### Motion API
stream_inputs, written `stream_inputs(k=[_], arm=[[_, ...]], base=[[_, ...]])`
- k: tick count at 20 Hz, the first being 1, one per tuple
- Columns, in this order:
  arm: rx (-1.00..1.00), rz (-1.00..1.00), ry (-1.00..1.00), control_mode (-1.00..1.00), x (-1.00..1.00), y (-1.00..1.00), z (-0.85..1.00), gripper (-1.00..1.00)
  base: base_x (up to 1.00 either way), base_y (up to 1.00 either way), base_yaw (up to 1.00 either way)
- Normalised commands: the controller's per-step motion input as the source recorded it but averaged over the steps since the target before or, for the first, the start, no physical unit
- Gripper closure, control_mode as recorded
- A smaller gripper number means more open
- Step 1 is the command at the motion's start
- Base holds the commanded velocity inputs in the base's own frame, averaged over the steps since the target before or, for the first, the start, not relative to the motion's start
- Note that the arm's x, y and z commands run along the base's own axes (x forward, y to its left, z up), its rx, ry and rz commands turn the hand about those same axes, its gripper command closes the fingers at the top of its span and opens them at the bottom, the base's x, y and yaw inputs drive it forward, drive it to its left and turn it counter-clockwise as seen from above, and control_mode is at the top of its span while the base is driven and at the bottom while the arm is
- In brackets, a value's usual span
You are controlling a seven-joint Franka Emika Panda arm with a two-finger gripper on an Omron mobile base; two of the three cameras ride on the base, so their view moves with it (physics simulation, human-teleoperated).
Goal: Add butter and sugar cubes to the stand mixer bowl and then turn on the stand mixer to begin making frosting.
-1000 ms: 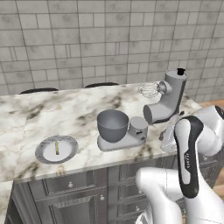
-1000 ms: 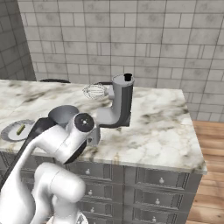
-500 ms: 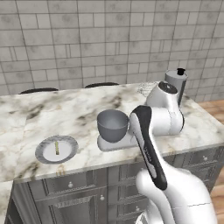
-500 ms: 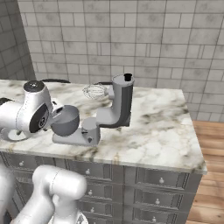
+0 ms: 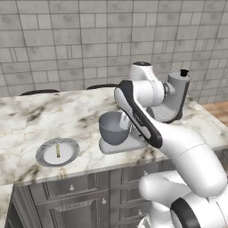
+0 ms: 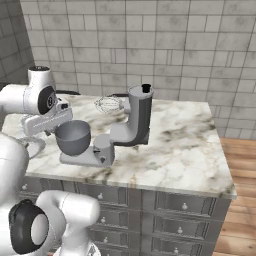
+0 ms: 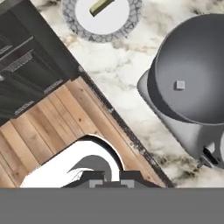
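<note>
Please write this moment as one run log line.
butter: on plate | stand mixer bowl: one sugar cube | gripper: shut, empty

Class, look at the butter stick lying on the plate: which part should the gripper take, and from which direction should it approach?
Probably grip the butter across its narrow width at mid-length, coming straight down from above. It lies flat and thin on the shallow plate, so a sideways approach would likely catch the rim, while its long sides stand free for the two fingers.

Butter on plate; bowl on mixer base
</note>
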Motion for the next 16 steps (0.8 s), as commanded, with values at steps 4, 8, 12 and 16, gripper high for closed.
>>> stream_inputs(k=[4,8,12,16], arm=[[0.00,0.00,0.15,-1.00,0.51,0.13,0.03,1.00],[-0.02,0.00,0.04,-1.00,0.48,0.13,0.00,1.00],[-0.07,-0.03,0.00,-1.00,0.42,0.07,-0.06,1.00],[-0.08,-0.04,0.00,-1.00,0.39,0.01,-0.29,1.00]], base=[[0.00,0.00,0.00],[0.00,0.00,0.00],[0.00,0.00,0.00],[0.00,0.00,0.00]])
